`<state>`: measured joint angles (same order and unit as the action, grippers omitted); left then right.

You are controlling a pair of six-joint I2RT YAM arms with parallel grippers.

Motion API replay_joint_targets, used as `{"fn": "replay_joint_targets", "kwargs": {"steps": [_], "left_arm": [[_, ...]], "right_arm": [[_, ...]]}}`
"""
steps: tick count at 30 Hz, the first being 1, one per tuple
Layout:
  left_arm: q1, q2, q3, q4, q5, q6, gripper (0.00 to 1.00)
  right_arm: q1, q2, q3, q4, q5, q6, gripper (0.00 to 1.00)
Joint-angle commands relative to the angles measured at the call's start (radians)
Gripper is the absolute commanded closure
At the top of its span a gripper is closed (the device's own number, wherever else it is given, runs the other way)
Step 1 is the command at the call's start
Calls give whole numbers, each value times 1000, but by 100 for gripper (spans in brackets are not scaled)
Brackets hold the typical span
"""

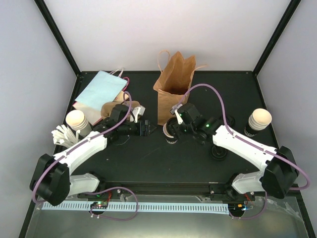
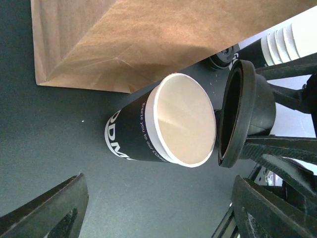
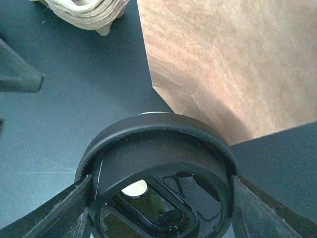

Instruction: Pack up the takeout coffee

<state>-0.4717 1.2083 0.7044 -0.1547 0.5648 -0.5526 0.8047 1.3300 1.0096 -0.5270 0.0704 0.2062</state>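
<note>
**Markings.** The open cup (image 2: 148, 136) is black outside and cream inside. Large white letters on its wall read in part "ODM"; the rest curves out of sight. A line of small white print below the rim reads roughly "…reeze you to our coff…" and is incomplete at both ends. No other writing is legible.

**Jaws.** The left gripper (image 2: 158, 181) stands wide open with nothing between its fingers. It touches nothing and points at the cup from the left. The right gripper (image 3: 161, 181) is clamped on the black lid (image 3: 157, 141), one finger on each side of the rim. The lid is tilted on edge just beside the cup's mouth. Whether the two rims touch cannot be told.

**Task item.** The cup stands upright and uncovered on the black table (image 1: 148, 163), between the two grippers and just in front of the foot of the brown bag (image 1: 173, 87).

**Surroundings.**
- A loose black lid (image 1: 218, 152) lies on the table near the right arm.
- Some white pieces (image 1: 62, 135) sit by the left arm; their kind cannot be made out.
- One stack of cups (image 1: 77, 120) stands at the left and another stack (image 1: 259, 120) at the right.
- The pulp trays (image 1: 110, 108) lie behind the left gripper.
- The brown bag stands upright and open behind the cup.
- A flat pale-blue bag (image 1: 101, 90) lies at the far left.
</note>
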Motion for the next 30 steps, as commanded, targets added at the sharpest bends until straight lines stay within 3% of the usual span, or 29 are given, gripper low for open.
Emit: {"fn": "replay_joint_targets", "kwargs": {"steps": [1,9,30], "left_arm": [[-2,44,44,59,42,-11,20],[-2,115,49,94,59,-15,28],[-2,155,43,116,61,-8,29]], "right_arm": [[10,20,45,6,33,-32,31],[19,68,95,-39,46,-54,30],[37,52,112,-152,116,-63,30]]}}
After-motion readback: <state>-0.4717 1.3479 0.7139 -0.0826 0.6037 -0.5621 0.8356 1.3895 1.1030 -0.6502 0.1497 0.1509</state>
